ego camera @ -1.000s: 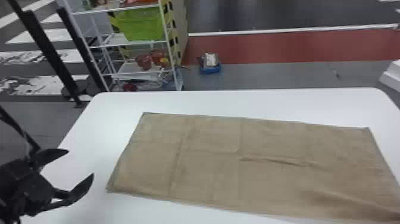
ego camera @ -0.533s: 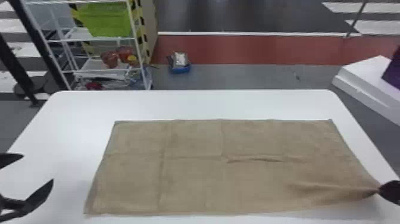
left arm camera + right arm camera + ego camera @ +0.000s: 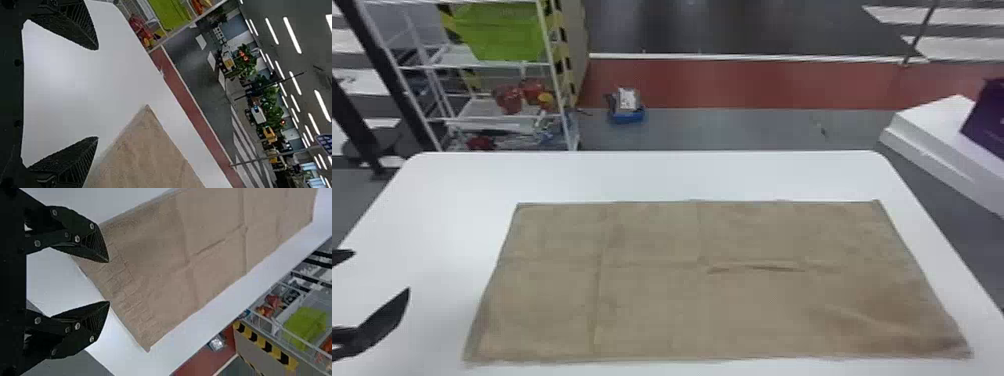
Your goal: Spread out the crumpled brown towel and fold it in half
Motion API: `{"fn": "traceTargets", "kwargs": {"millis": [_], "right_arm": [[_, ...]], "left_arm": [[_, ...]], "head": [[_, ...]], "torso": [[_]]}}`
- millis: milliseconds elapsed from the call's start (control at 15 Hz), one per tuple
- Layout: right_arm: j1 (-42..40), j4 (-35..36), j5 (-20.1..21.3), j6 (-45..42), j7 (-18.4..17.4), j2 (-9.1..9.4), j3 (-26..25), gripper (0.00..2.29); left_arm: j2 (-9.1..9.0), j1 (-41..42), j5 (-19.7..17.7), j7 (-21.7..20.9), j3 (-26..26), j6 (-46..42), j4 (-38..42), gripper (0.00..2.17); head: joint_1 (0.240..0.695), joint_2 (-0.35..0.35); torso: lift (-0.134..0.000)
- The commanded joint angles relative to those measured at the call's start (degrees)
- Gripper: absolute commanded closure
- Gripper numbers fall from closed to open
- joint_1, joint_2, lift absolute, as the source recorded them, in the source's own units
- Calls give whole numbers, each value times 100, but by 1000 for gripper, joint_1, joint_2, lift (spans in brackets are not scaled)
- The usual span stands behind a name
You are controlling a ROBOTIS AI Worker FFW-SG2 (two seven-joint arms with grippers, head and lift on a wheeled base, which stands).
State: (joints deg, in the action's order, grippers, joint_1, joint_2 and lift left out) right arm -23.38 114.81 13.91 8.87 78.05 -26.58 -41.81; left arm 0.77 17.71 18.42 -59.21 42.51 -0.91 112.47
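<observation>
Left table edge: the white table slants outward toward the viewer; behind its far left corner stands a wire rack with a green bin.
Left gripper: over the table's left side, apart from the brown towel, with bare tabletop between.
Left gripper's jaws: in its wrist view, spread wide and grasping nothing; a towel corner lies beyond them, untouched.
Left towel end: straight edge, square far corner, near corner flat, a wide bare margin out to the table's side.
Towel: laid out flat as one long, unfolded rectangle on the table, nearer its right side than its left.
Far margin: a bare strip runs the whole length between towel and far table edge.
Near margin: white tabletop shows below the towel's near edge.
Creases: one across the left part, another lengthwise through the middle, with a small raised ridge right of centre.
Right towel end: slanting edge, shadowed wrinkles toward the near corner, fine puckers in the right wrist view.
Right gripper: at this end, jaws parted, released, nothing between them; one overlaps the cloth in view, contact cannot be told.
Right table edge: narrow bare margin beside the towel; past it, a white block carries a purple object.
</observation>
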Motion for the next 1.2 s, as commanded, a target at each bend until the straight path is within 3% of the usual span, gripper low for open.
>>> {"fn": "traceTargets", "kwargs": {"millis": [0,67,133,267,467,667,733,933,1133], "right_arm": [[536,-28,-380,1728,28,390,-275,83],[826,-81,-477,2642,28,478,-284,90],[967,-116,-679,3135,28,478,-240,90],[1424,-116,-688,4066,28,566,-82,87],[2022,-389,-460,5226,28,610,305,87],[2356,-679,-468,5736,28,601,375,87],[2443,-758,-460,5824,26,592,357,87],[2443,-890,-468,5842,-149,531,278,87],[2373,-942,-460,5789,-176,513,243,83]], "left_arm": [[2,-180,-242,6,-129,456,29,76],[28,-312,-251,6,-322,614,12,80],[37,-488,-207,-3,-480,843,-6,87],[90,-927,-154,-109,-806,1370,-85,147],[195,-1718,426,-478,-1298,1774,-384,205],[670,-2404,1155,-812,-2054,1687,-973,211],[924,-2588,1375,-803,-2388,1581,-1245,215],[1109,-3159,2421,-1031,-2862,913,-2054,269],[1399,-3766,2535,-1515,-3258,913,-2871,269]], "head": [[695,-34],[695,-46],[695,-78],[695,-103],[695,-117],[695,-132],[695,-138],[695,-162],[695,-180]], "torso": [[-134],[-134],[-134],[-134],[-134],[-134],[-134],[-134],[-134]]}}
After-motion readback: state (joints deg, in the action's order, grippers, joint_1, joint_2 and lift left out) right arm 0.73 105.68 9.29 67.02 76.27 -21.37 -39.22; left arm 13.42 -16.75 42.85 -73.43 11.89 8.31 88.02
